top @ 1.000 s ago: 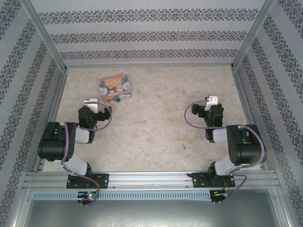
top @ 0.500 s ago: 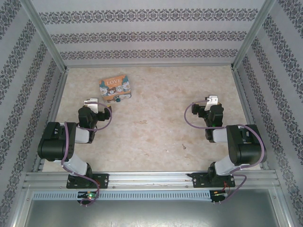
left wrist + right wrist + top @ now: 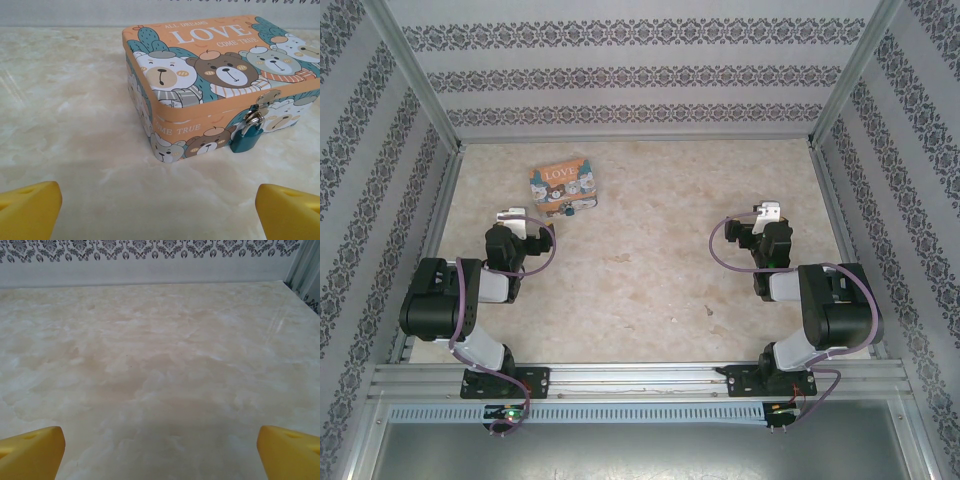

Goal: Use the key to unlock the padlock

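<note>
Stretching between the two arms, the marbled desk (image 3: 650, 260) is carrying a job that is looking barely begun. The left jaws are standing fully open and holding nothing, their yellow fingertips (image 3: 31, 209) framing the bottom corners of the left wrist view. The right jaws are gaping just as wide, equally empty, and facing bare desk.

Ahead of the left jaws and slightly to their right, the cartoon-bear "LOVE" tin (image 3: 215, 65) is sitting flat with its lid shut. The padlock (image 3: 246, 139) is hanging from the tin's hasp (image 3: 265, 97) on the front wall. It is ahead and to the right of the left jaws and well apart from the right jaws, with its teal body dangling against the tin. The key is proving too small to place with any certainty.

Trouble is likely lying in the small parts. The padlock is swinging free on its shackle, so a key pushed at it unsupported is probably going to shove it aside rather than enter. Wide jaws closing on so small a body are risking a glancing pinch that twists it, or a nudge that slides the light tin away. A slim key lying flat is liable to skate off under the pads. With the right jaws starting far off, both arms are also going to be crowding one spot.
</note>
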`<state>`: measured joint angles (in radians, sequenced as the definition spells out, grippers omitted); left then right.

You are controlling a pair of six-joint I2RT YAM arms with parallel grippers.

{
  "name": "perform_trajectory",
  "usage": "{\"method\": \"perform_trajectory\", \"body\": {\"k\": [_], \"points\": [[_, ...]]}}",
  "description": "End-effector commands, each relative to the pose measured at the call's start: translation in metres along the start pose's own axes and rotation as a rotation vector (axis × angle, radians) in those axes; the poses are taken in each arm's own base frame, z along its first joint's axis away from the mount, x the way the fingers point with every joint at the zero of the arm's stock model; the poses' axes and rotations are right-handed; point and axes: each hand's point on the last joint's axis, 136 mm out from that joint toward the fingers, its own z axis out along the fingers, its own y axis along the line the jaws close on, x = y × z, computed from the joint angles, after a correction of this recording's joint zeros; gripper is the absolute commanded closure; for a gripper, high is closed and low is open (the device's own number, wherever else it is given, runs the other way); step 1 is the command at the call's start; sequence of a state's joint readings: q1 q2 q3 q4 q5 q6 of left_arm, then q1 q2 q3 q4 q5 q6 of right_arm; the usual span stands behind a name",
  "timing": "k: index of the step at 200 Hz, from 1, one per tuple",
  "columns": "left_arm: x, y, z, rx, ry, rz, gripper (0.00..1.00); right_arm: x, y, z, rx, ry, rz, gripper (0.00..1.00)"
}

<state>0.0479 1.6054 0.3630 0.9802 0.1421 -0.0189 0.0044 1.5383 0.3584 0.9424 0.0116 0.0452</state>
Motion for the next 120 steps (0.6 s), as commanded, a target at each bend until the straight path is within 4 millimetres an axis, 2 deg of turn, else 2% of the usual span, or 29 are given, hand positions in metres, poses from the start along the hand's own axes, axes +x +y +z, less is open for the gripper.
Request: {"method": "perform_trajectory", "body": {"k": [1, 13, 16, 24, 56, 97, 115, 120], "points": [[-0.010, 0.005, -0.006, -0.029, -0.064, -0.011, 0.01, -0.012, -0.002, -0.001, 0.019, -0.042, -0.001, 0.02], [-0.011, 0.005, -0.011, -0.031, -0.094, -0.009, 0.01, -0.019, -0.002, -0.004, 0.016, -0.077, 0.001, 0.02], [-0.012, 0.005, -0.013, -0.033, -0.101, -0.011, 0.01, -0.011, -0.002, -0.008, 0.017, -0.064, 0.000, 0.02], [-0.014, 0.006, -0.016, -0.037, -0.116, -0.011, 0.01, -0.011, -0.004, -0.012, 0.025, -0.072, 0.002, 0.02], [-0.027, 0.011, -0.031, -0.071, -0.139, -0.019, 0.01, -0.024, -0.009, -0.027, 0.058, -0.107, 0.013, 0.02], [-0.066, 0.017, -0.055, -0.120, -0.153, -0.084, 0.01, -0.034, -0.007, -0.048, 0.049, -0.062, 0.091, 0.01], [-0.082, 0.022, -0.064, -0.149, -0.130, -0.165, 0.01, -0.042, 0.004, -0.057, 0.002, -0.030, 0.110, 0.02], [-0.086, 0.025, -0.065, -0.167, -0.122, -0.205, 0.01, -0.037, 0.005, -0.061, 0.002, -0.006, 0.118, 0.02]]}}
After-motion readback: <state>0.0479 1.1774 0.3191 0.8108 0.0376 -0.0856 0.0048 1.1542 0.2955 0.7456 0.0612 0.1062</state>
